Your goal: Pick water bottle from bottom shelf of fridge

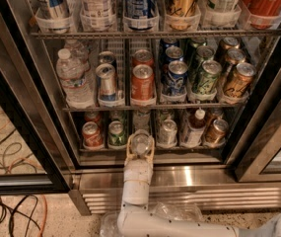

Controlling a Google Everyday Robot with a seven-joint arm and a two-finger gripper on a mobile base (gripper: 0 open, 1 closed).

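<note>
The fridge stands open in front of me. The water bottle, clear with a white cap, is at the front edge of the bottom shelf, in the middle lane. My gripper reaches up from below on a white arm. Its tan fingers sit on both sides of the bottle and are shut on it. The bottle's lower body is hidden behind the gripper.
On the bottom shelf, a red can and a green can stand left of the bottle. A silver can, an amber-necked bottle and a bronze can stand right. Larger bottles are above. Cables lie on the floor.
</note>
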